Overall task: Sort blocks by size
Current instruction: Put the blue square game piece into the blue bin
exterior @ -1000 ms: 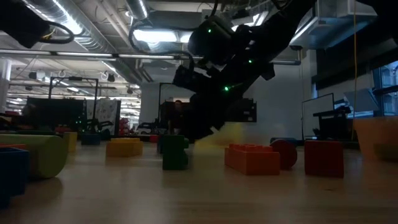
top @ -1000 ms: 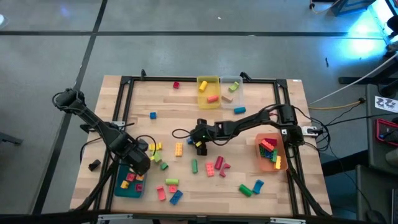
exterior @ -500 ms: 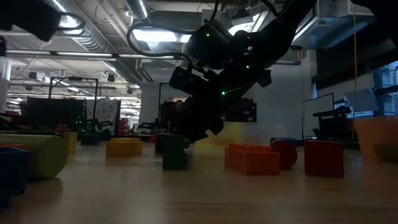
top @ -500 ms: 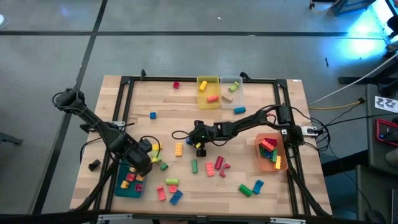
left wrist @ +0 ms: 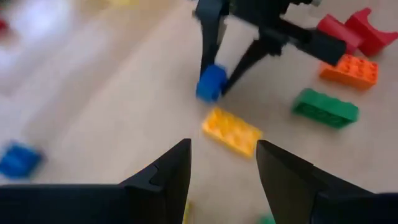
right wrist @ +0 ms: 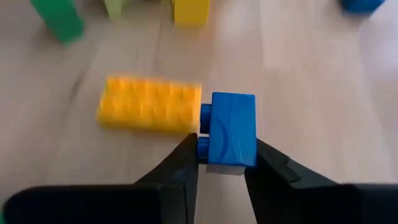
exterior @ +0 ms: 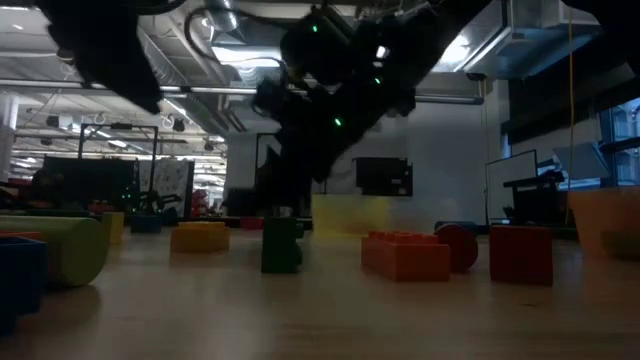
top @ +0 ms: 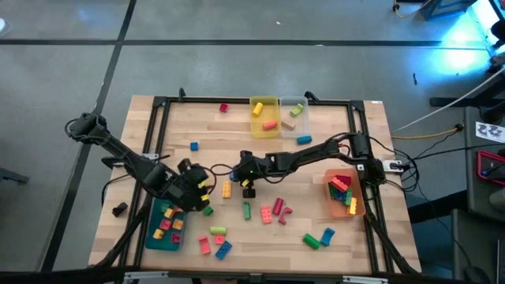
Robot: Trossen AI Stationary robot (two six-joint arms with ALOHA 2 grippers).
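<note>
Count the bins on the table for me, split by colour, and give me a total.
teal bin: 1
yellow bin: 1
clear bin: 1
orange bin: 1
Total: 4 bins
</note>
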